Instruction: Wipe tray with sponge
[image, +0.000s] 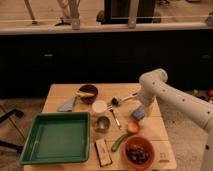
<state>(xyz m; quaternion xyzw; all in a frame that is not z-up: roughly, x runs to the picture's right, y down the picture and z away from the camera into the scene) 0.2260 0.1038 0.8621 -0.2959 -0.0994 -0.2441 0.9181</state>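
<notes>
Camera view, claw (140, 106) at sponge (138, 114), tray (57, 139) lengthwise left-right

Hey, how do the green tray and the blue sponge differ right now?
The tray is large, shallow, green; the sponge is a small blue block. The tray sits front left, far from the arm; the sponge lies to the right, with the gripper right at it. Both are rectangular.
</notes>
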